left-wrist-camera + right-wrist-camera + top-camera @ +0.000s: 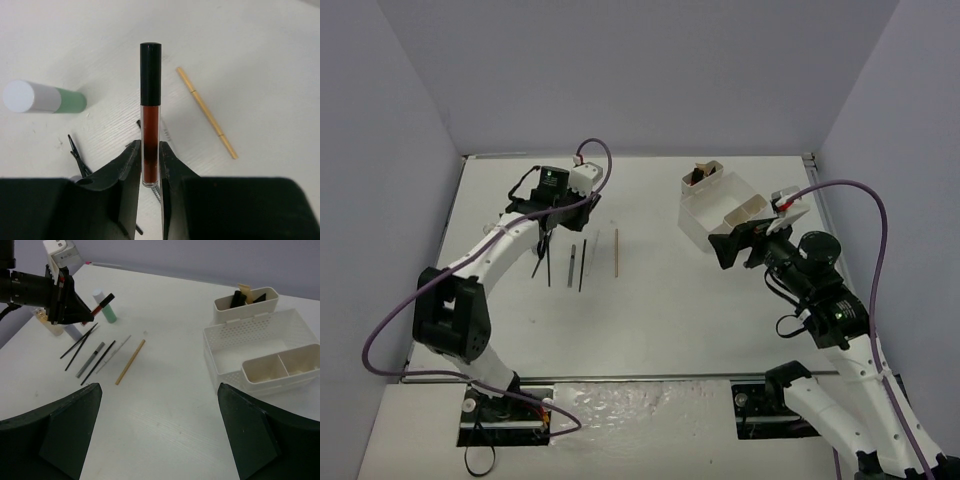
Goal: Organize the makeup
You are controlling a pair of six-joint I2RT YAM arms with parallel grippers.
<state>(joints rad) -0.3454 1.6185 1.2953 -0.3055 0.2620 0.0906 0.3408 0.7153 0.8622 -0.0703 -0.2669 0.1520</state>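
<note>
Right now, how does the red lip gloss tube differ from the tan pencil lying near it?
The lip gloss tube is clamped in the left gripper; the tan pencil lies loose on the table, touched by nothing. The tube is dark red with a black cap; the pencil is tan along its whole length. The tube is also the thicker one. Both are slim and straight.

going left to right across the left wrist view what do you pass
white-capped pale green cylindrical bottle → thin black pointed stick → black-capped tube of red liquid, clamped in the jaws → slim tan wooden stick
</note>
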